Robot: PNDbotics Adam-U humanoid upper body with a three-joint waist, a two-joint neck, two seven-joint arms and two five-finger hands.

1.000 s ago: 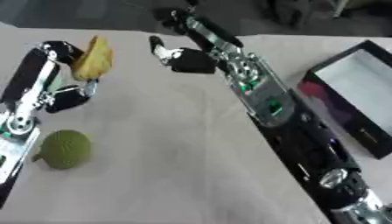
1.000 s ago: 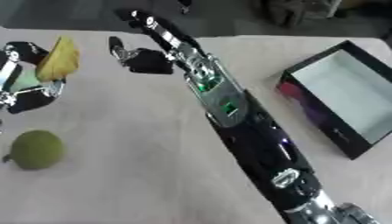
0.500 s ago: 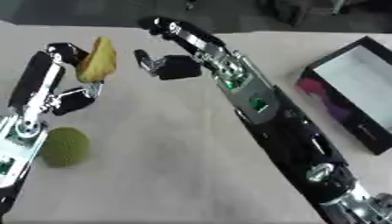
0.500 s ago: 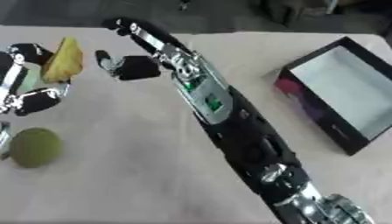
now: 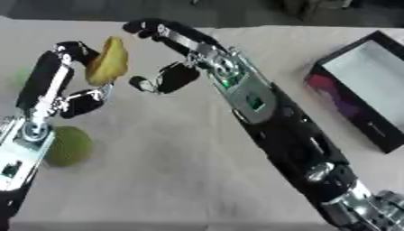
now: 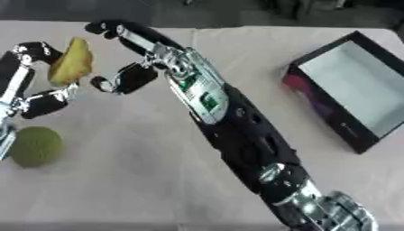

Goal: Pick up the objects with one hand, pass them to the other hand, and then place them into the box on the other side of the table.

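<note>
Handover step, mid-air, over the left half of the table (image 5: 181, 167).

Left hand (image 5: 77, 85) has the yellow fruit (image 5: 108, 62) — looks like a mango or similar, can't be sure. It's held off the table, standing roughly on end, pinched between an upper finger curled over its top-left side and lower fingers below it. So left is closed on the fruit.

Right hand (image 5: 170, 58) is reached across from the right, just beside the fruit on its right. Fingers spread: upper ones (image 5: 146, 28) arc above the fruit's level, thumb or lower finger (image 5: 162, 81) sits under and to the right. Wide open, holding nothing. Can't tell if any fingertip already touches the fruit; looks like a small gap.

Next move, as I read it: right hand needs to come in a bit more to the left and close around the fruit's free right side, then left lets go. Only then carry it right to the black box (image 6: 347, 88), which sits open at the right edge of the table, well apart from both hands.

Risk: the fruit is tall and narrow in the grip, so it could tip out if left releases before right has wrapped it.

Green round fruit (image 6: 35, 145) lies on the table near the left forearm, untouched; looks like the next item.
</note>
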